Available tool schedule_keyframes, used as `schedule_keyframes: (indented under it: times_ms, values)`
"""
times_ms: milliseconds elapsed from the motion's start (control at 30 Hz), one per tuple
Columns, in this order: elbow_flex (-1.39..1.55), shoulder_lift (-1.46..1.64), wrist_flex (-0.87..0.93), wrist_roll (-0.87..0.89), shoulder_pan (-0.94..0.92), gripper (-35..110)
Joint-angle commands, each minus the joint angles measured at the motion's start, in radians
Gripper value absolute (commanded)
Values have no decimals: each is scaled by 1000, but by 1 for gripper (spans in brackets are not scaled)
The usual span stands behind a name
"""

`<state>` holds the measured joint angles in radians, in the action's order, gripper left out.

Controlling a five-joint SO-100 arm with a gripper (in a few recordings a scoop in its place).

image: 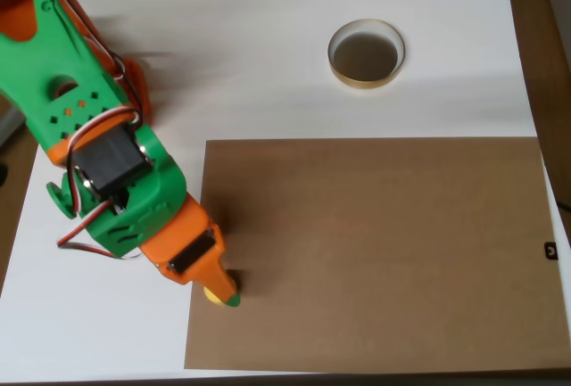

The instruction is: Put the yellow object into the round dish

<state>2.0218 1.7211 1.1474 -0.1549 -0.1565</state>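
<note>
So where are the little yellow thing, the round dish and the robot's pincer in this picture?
yellow object (213,294): overhead view, on the yellow sliver showing beside the pincer tip.
round dish (366,80): overhead view, on its tan-gold rim at the near side.
pincer (227,295): overhead view, at its tip, over the brown board's left edge.

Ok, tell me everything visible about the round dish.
The round dish is small and shallow, with a tan-gold rim and a dark, glossy inside that looks empty. It sits upright on the white table, just beyond the far edge of the brown board, apart from it. Nothing touches it; the gripper is far off, at the board's near left.
</note>
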Motion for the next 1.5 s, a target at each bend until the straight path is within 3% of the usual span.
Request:
schedule_keyframes:
  times_ms: [0,1200,1467]
  values:
    - [-52,-5,-21,-21,-25,29]
    - [-253,-265,-11,-25,2,17]
    - [-255,-255,-8,-26,-2,2]
